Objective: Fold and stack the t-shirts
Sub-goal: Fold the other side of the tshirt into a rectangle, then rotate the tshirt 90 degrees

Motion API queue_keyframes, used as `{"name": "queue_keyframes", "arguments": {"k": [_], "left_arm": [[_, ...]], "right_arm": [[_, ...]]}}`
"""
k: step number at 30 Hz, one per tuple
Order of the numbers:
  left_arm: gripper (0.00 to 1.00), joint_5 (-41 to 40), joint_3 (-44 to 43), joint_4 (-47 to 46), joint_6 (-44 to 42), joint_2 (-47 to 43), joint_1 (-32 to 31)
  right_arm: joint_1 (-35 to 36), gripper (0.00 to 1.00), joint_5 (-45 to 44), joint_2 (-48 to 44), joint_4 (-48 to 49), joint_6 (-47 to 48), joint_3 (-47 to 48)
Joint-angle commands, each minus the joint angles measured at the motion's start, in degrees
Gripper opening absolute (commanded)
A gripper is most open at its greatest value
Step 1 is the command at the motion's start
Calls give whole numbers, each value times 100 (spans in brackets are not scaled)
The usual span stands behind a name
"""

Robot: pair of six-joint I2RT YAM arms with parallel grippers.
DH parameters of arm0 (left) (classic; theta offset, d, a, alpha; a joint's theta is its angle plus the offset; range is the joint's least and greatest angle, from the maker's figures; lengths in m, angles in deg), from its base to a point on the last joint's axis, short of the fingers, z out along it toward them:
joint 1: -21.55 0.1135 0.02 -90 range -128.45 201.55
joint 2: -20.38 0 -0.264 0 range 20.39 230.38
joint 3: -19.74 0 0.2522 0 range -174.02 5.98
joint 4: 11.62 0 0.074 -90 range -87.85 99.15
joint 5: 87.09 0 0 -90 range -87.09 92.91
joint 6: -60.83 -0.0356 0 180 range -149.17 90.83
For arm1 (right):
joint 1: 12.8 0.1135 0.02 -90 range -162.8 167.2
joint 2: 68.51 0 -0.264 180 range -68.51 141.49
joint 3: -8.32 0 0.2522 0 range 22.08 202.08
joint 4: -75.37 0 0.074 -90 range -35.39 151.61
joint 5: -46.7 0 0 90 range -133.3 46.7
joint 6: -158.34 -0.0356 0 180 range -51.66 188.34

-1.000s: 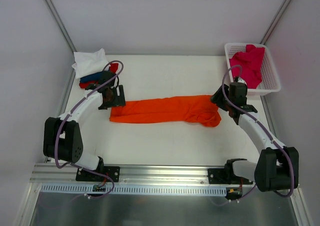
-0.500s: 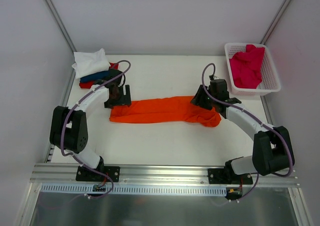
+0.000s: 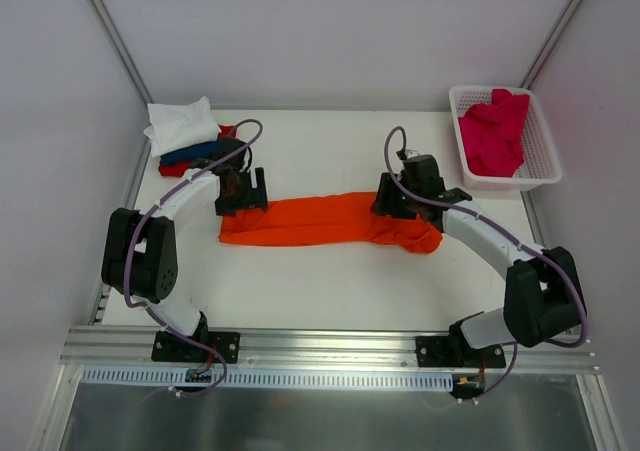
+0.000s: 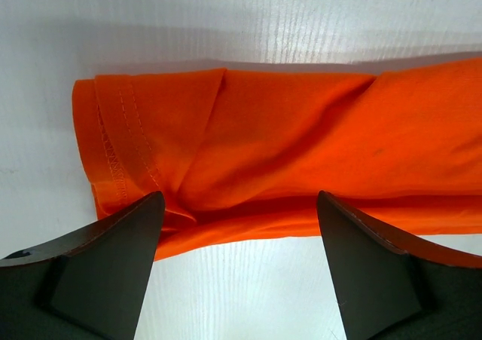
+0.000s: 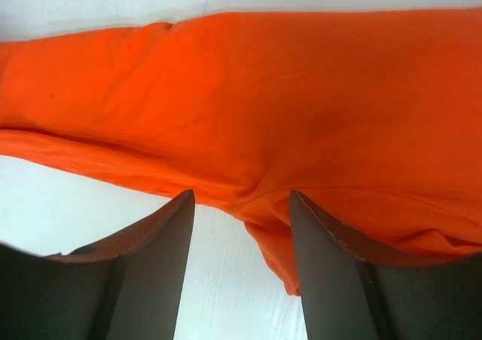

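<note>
A bright orange t-shirt (image 3: pixel 330 221) lies folded into a long strip across the middle of the table. My left gripper (image 3: pixel 247 189) stands open just behind its left end; in the left wrist view the hemmed end (image 4: pixel 120 144) lies beyond the fingertips and bare table shows between them (image 4: pixel 237 204). At the strip's right end my right gripper (image 3: pixel 393 197) is open over the near edge, where a loose fold of orange cloth (image 5: pixel 263 106) hangs beside one finger (image 5: pixel 331 264). White, dark blue and red t-shirts (image 3: pixel 185 136) are stacked at the back left. A crimson-pink t-shirt (image 3: pixel 493 131) fills the basket.
The white plastic lattice basket (image 3: pixel 545 166) stands at the back right corner. Metal frame posts and pale walls close in the table on both sides. A metal rail (image 3: pixel 320 356) holding both arm bases runs along the near edge.
My right arm has swung left from beside the basket to the shirt's right end, its jaws a little wider. My left gripper has shifted slightly right along the shirt's far edge.
</note>
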Motion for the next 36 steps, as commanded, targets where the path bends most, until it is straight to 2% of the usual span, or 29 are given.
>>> {"name": "queue_keyframes", "arguments": {"k": [1,6,12,23,36], "left_arm": [[83,256,57,-137,155,-287,-44],[83,475,250,-365,260,-340,-44],[83,651,487,-585,339,-349,-44],[84,590,690,-717,366,-253,-35],[84,590,716,-717,366,-104,-44]], "right_arm": [[263,57,-1124,-77,-882,920,569],[588,57,-2170,-50,-1383,1397,701],[826,57,-2682,-50,-1490,1599,570],[826,56,-2357,152,-700,1345,-72],[826,56,-1909,1136,92,1151,-292]]}}
